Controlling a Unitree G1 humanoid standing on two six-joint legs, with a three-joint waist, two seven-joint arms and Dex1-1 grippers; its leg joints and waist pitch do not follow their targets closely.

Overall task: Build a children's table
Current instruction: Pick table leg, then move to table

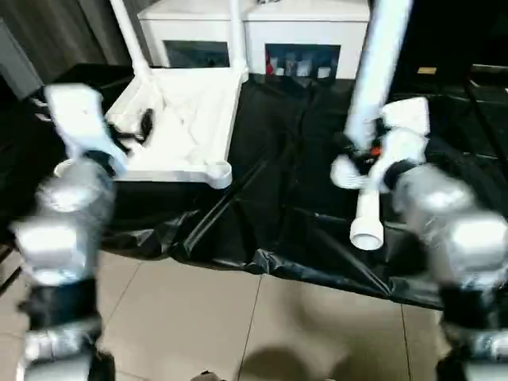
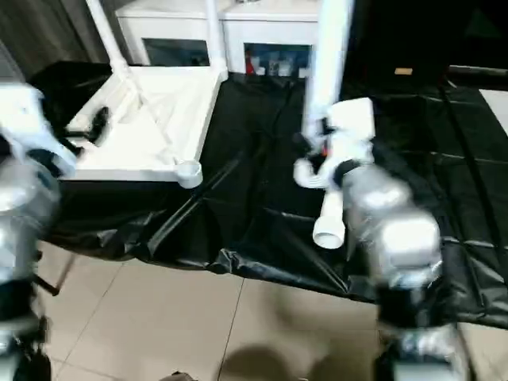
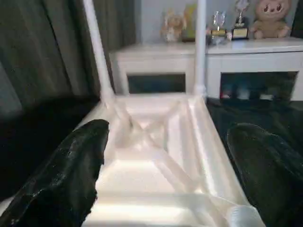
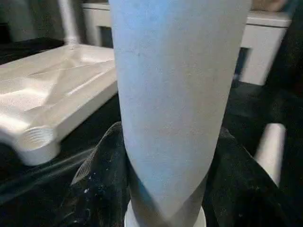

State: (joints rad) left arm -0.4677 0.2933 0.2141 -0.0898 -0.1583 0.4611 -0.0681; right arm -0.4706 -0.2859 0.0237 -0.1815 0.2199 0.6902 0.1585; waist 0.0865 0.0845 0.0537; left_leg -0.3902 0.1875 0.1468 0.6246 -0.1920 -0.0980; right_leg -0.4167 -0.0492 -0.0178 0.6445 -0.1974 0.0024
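The white table top (image 1: pixel 186 119) lies ribbed underside up on the black cover. Two white legs (image 1: pixel 236 40) stand upright in its far corner sockets. Its near corner socket (image 1: pixel 219 172) stands empty. My left gripper (image 1: pixel 144 121) hovers open over the near left part of the top, and its fingers (image 3: pixel 71 165) are spread wide with nothing between them. My right gripper (image 1: pixel 363 152) is shut on a third leg (image 1: pixel 375 87), held almost upright above the cover, to the right of the top. Between the right fingers (image 4: pixel 102 184) the leg (image 4: pixel 170 94) shows close up. Another white leg (image 4: pixel 271 147) lies on the cover.
A white cabinet (image 1: pixel 262 32) with glass doors stands behind the black-covered table (image 1: pixel 286 206). The cover's crumpled front edge (image 1: pixel 270 262) hangs over a tiled floor (image 1: pixel 198 325). Dark curtains (image 3: pixel 42 52) hang at the left.
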